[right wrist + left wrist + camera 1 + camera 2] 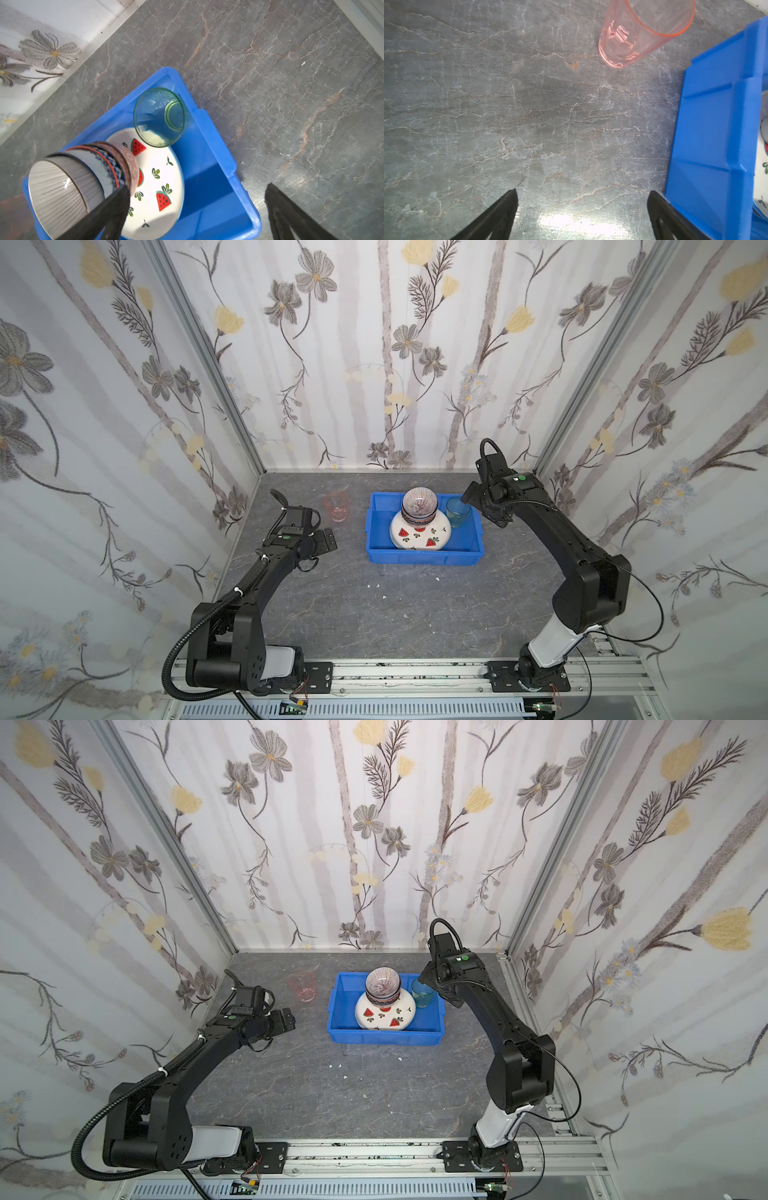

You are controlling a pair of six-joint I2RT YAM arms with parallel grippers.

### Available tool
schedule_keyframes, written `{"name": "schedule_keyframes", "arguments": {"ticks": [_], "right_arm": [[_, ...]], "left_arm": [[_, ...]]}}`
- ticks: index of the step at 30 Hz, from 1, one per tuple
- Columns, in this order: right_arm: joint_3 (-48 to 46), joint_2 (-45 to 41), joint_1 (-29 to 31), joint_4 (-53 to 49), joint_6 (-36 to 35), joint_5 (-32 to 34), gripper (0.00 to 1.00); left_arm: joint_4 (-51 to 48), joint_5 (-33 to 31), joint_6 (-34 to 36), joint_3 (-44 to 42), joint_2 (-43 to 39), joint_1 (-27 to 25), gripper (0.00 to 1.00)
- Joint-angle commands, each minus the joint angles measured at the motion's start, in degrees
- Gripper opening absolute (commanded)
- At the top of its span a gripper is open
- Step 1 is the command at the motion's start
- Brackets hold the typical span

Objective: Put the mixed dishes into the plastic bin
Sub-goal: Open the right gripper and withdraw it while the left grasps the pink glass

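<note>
- We see the watermelon plate [419,537], stacked bowls [419,506] and green cup [458,512] inside the plastic bin [424,556].
- Only the pink cup [337,507] stands outside, on the surface [374,614] beside the bin.
- Our left gripper [583,191] and right gripper [197,187] both gape, holding nothing.

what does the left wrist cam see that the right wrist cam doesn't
Clear only in left wrist: the pink cup, standing on the table outside the blue bin.
Only right wrist: the green cup, inside the bin.
Both: bin, table, the watermelon plate and the stack of bowls (a sliver of each in the left wrist view), and an open claw each: left claw, right claw.
</note>
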Motion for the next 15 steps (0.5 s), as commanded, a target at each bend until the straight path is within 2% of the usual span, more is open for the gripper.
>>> {"name": "schedule_keyframes", "arguments": {"ticks": [1, 6, 12, 15], "right_arm": [[-6.13, -4.76, 0.18, 6.34, -6.29, -3.58, 1.00], [-15.45, -11.73, 0.30, 8.21, -10.64, -7.97, 1.00], [-25.86, -19.77, 0.39, 15.75, -16.26, -19.82, 1.00], [-27.89, -22.19, 0.74, 15.84, -17.96, -19.51, 1.00]], "left_arm": [[-0.13, -2.16, -0.33, -0.21, 0.13, 0.00, 1.00], [-0.37, -3.58, -0.51, -0.24, 1.01, -0.06, 1.00], [-0.36, -2.80, -3.08, 1.22, 3.05, 0.28, 1.00], [-0.31, -0.72, -6.73, 3.75, 5.74, 0.55, 1.00]]}}
